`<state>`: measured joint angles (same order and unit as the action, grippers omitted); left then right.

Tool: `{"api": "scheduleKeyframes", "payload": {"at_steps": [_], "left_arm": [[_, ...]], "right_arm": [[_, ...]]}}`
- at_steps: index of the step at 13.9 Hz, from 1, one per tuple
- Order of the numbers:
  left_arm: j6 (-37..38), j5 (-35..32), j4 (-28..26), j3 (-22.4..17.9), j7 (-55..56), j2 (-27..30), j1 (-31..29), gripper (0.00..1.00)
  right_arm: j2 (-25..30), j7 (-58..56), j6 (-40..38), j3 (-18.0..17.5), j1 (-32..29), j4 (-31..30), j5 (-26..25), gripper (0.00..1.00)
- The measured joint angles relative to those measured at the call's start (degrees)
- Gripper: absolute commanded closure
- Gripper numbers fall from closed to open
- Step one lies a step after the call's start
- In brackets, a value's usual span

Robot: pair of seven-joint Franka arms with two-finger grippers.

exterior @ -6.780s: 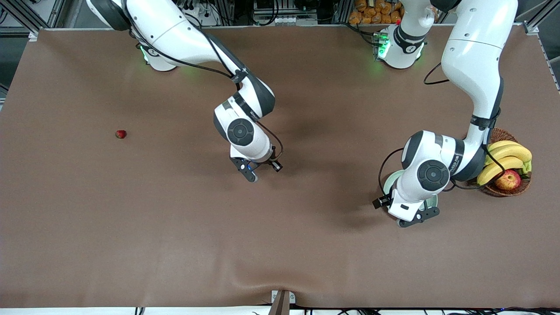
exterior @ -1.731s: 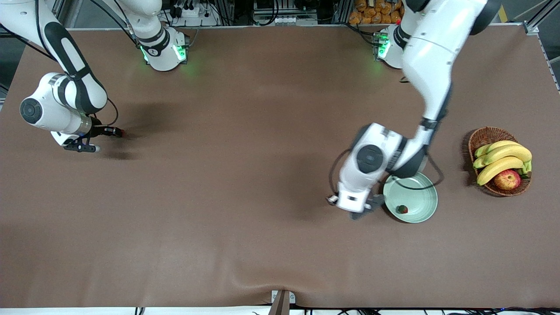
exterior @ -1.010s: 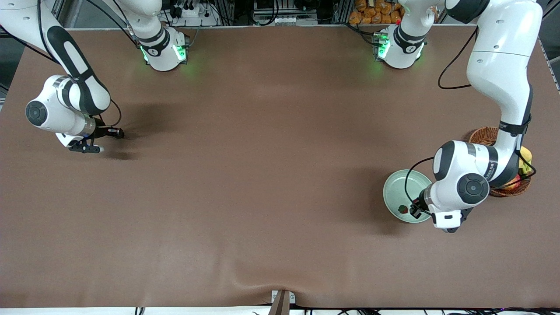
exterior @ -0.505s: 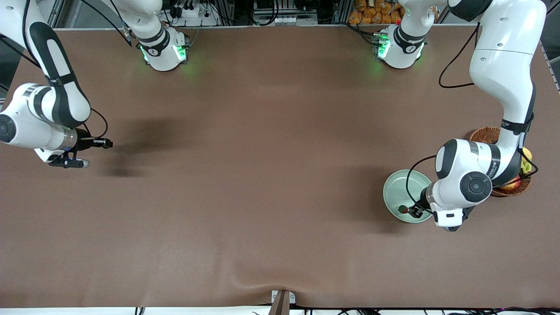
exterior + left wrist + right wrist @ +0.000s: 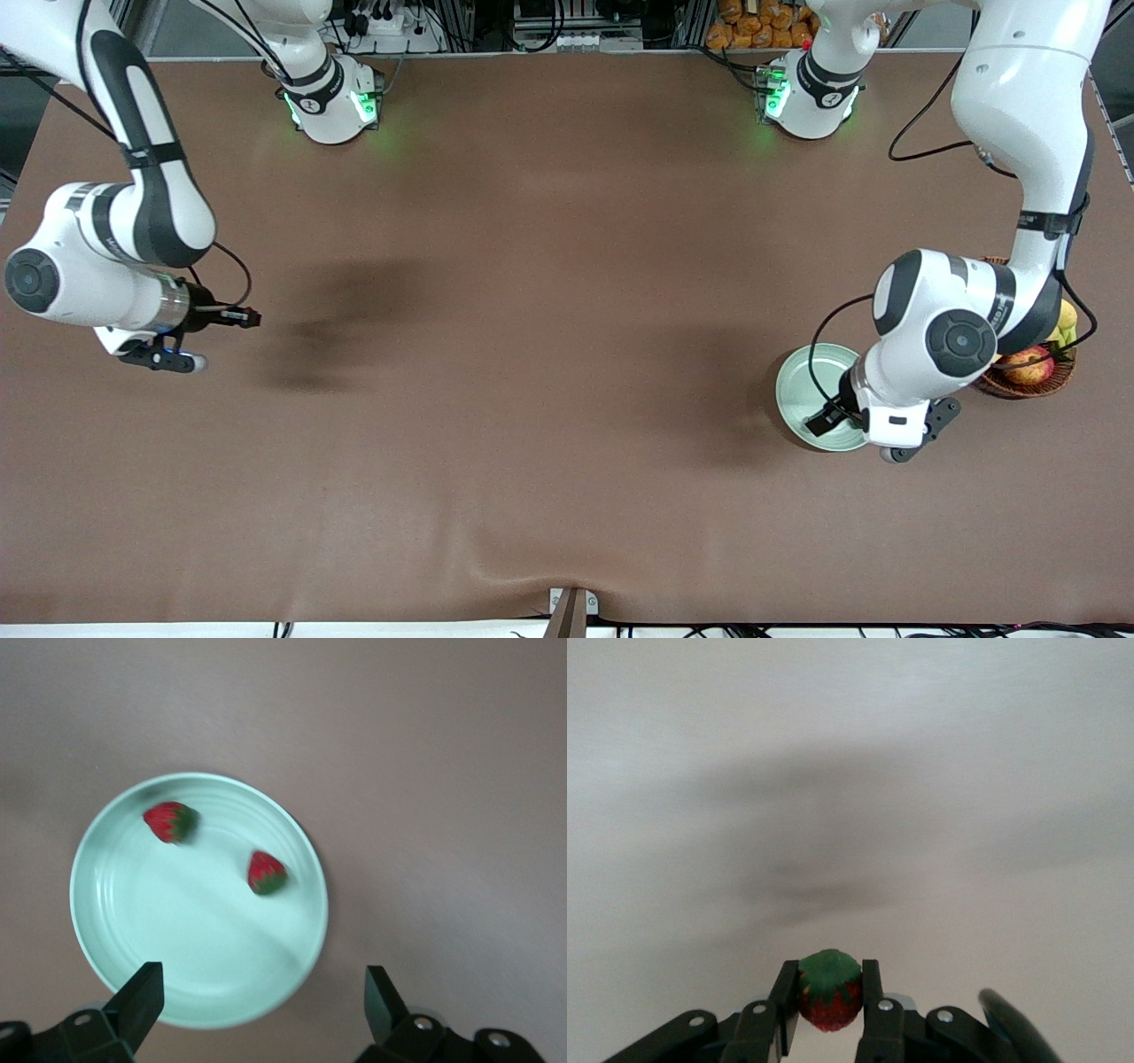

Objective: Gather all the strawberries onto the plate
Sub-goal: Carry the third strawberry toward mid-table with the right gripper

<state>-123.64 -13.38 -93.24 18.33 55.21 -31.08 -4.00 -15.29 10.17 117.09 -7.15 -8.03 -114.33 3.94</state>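
Right gripper [image 5: 828, 1010] pinching one strawberry [image 5: 829, 990], up over the table [image 5: 532, 354] at the right arm's end

Its green cap faces away from the wrist; two strawberries [image 5: 171, 820] [image 5: 266, 872] lie apart in the mint-green plate [image 5: 133, 930]; left gripper [image 5: 261, 1001] spread wide over plate; fruit basket [image 5: 1028, 377] beside plate.

Two red strawberries [image 5: 171, 821] [image 5: 266, 873] apart in the mint-green plate [image 5: 124, 904], a third [image 5: 829, 994] between the right gripper's [image 5: 829, 1005] fingers
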Motion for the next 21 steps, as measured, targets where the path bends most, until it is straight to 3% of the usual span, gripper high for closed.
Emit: {"api": "scheduleKeyframes", "payload": {"at_steps": [4,8,14,21], "left_arm": [[0.12,0.0,-3.2,5.03,0.0,5.27,0.06,0.0],[0.13,0.0,-3.98,5.95,-3.42,6.51,-1.17,0.0],[0.13,0.18,-4.63,11.6,-12.84,6.59,-11.45,0.0],[0.13,0.18,-5.33,12.65,-12.99,6.59,-11.79,0.0]], "right_arm": [[-1.83,14.57,-0.29,-0.12,8.09,3.65,2.79,1.0],[-7.15,29.94,0.47,-0.12,16.57,10.01,8.08,1.0],[-15.85,51.11,6.54,-0.09,29.34,18.08,8.41,1.0],[-22.53,66.42,18.26,-0.08,38.88,20.54,8.44,1.0]]}}
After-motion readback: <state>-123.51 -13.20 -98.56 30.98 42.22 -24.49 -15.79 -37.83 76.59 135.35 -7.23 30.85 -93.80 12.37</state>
